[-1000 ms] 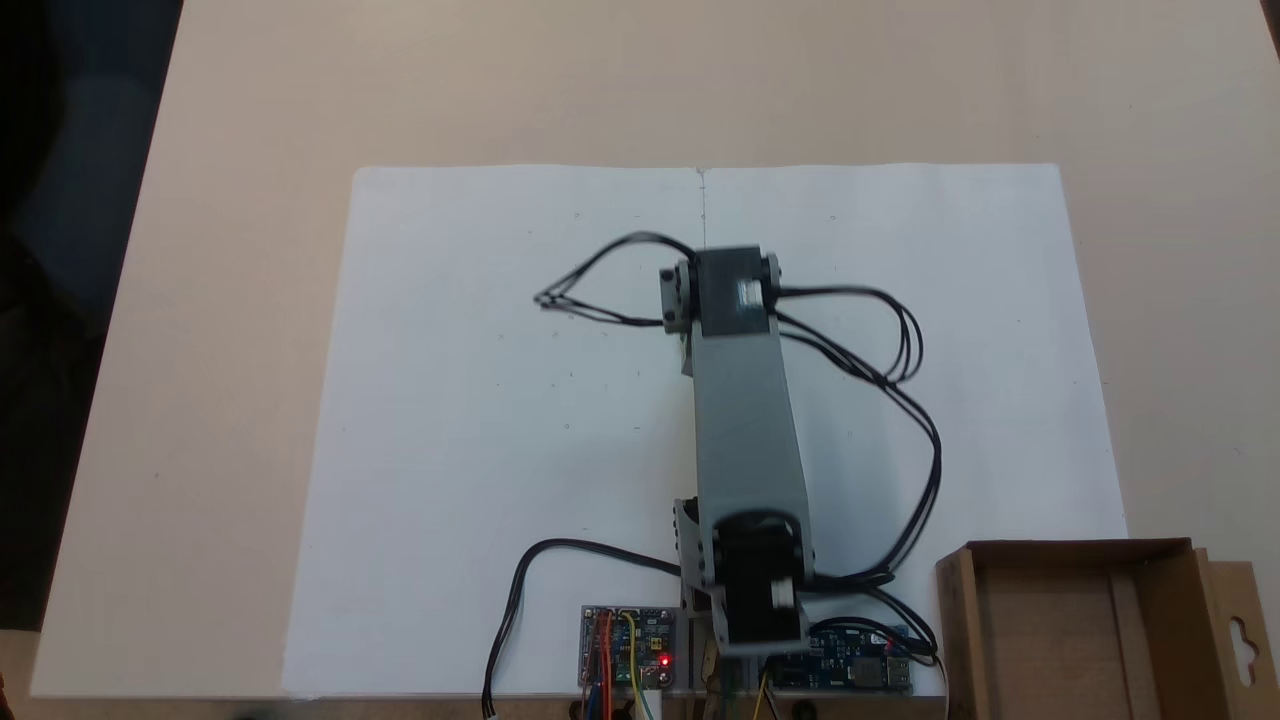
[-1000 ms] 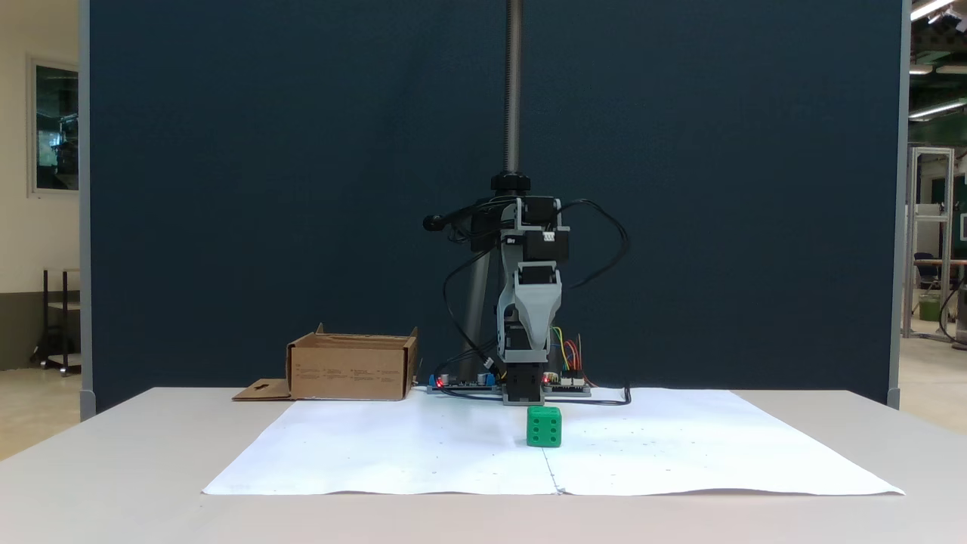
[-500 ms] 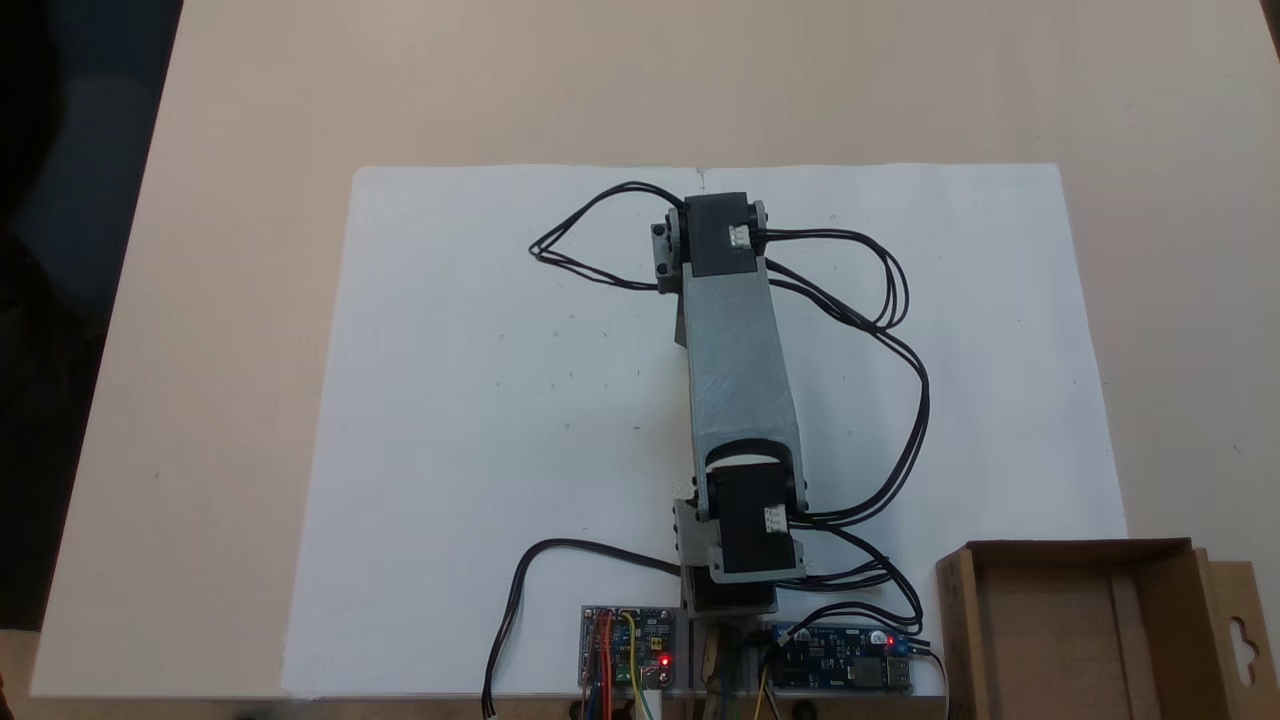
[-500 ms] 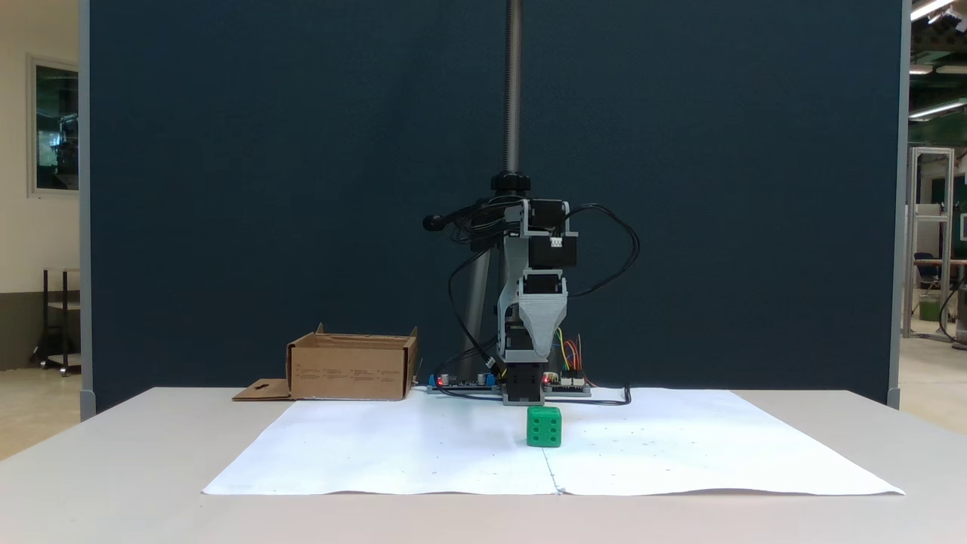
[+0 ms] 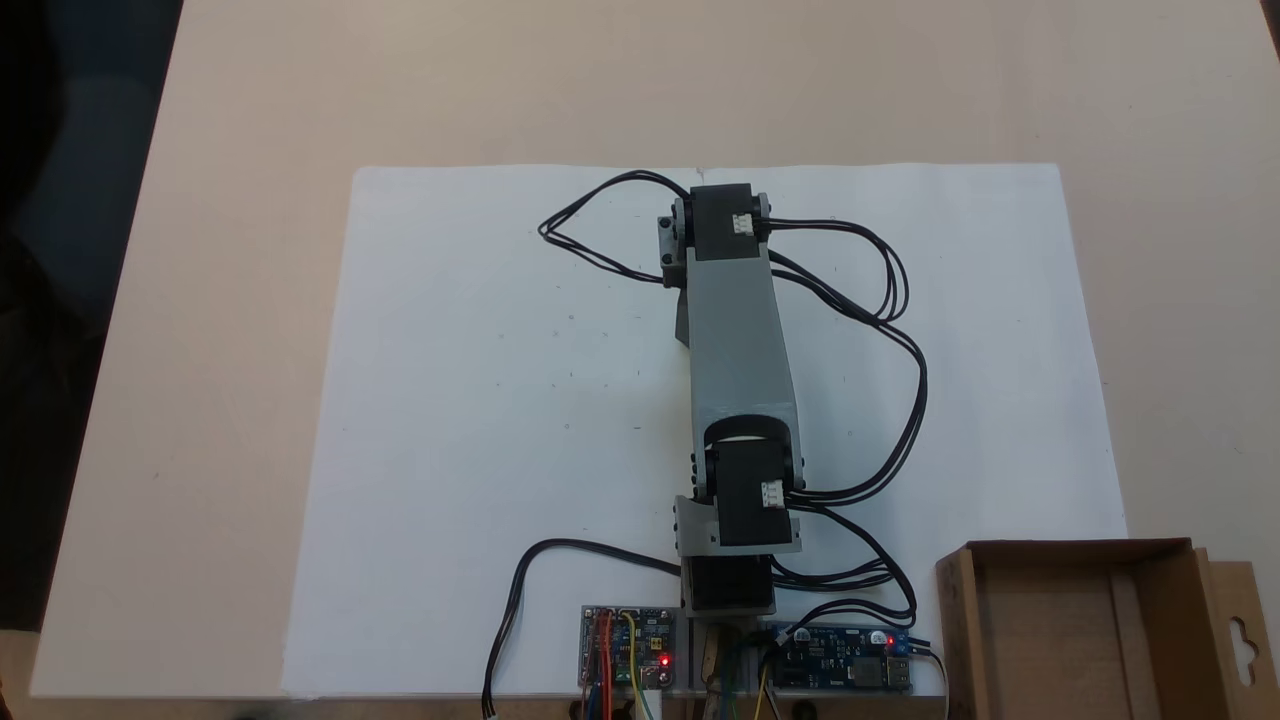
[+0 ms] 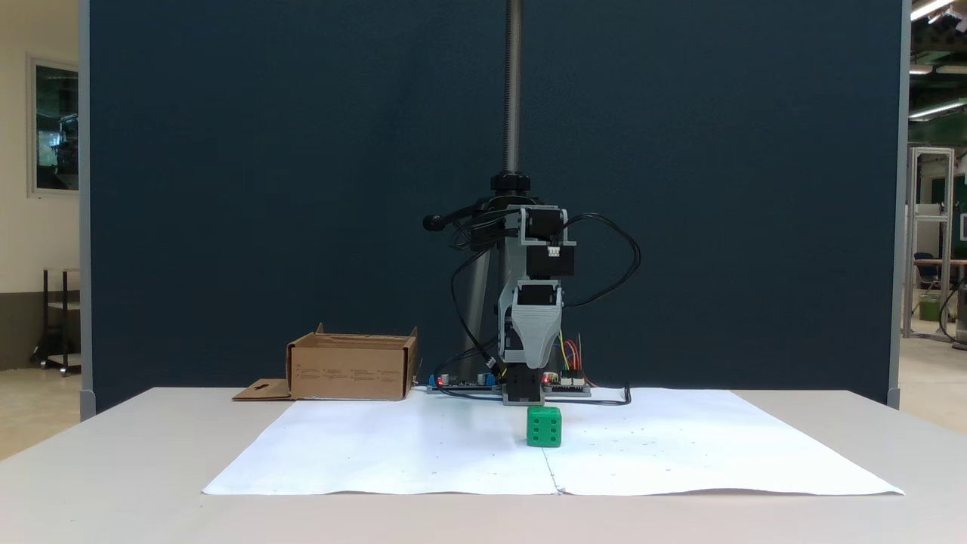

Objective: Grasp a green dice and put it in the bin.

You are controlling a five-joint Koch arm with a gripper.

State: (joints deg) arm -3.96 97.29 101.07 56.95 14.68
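We see a large white paper sheet (image 5: 480, 420) lying flat on a pale beige table (image 5: 230, 300), its middle seam running toward the far edge in the fixed view from above. Along the near edge of that view sit two small circuit boards: one (image 5: 627, 645) with coloured wires and a red light, and a blue one (image 5: 845, 660) just to its right. In the fixed view from the front, a dark blue partition (image 6: 302, 189) stands behind the table, and a grey metal pole (image 6: 514, 83) rises straight up before it. A lit room (image 6: 937, 227) shows past the partition's right edge.
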